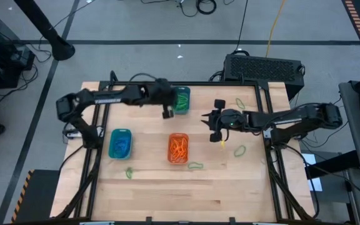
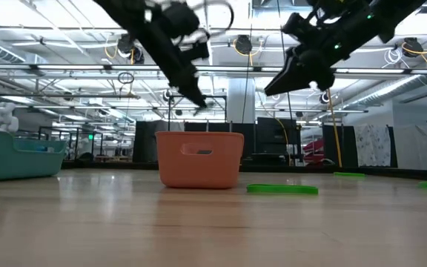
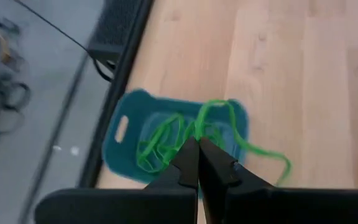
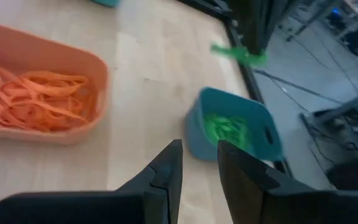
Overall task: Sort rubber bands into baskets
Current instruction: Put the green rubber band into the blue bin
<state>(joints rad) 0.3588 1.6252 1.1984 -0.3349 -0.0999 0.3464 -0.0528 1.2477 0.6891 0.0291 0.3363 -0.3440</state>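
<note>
Pale wood tabletop (image 1: 167, 187) under both arms from where I sit. My left gripper (image 3: 197, 152) is pinched together on a green rubber band (image 3: 229, 124), hanging above the dark teal basket (image 1: 181, 100) of green bands near the far edge. My right gripper (image 4: 197, 155) hovers beyond the orange basket (image 1: 178, 149) — jaws apart, nothing between them. Turquoise-blue basket (image 1: 120, 143) sits left of the orange one; loose green bands (image 1: 195, 165) lie around. No legible writing anywhere — none I can read.

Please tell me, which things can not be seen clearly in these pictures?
- Low view: turquoise-blue basket cut off by the picture's edge; orange basket wall hides its contents.
- Left wrist view: the left tool covers part of the green rubber band.
- High view: whether the right tool holds anything, too small.
</note>
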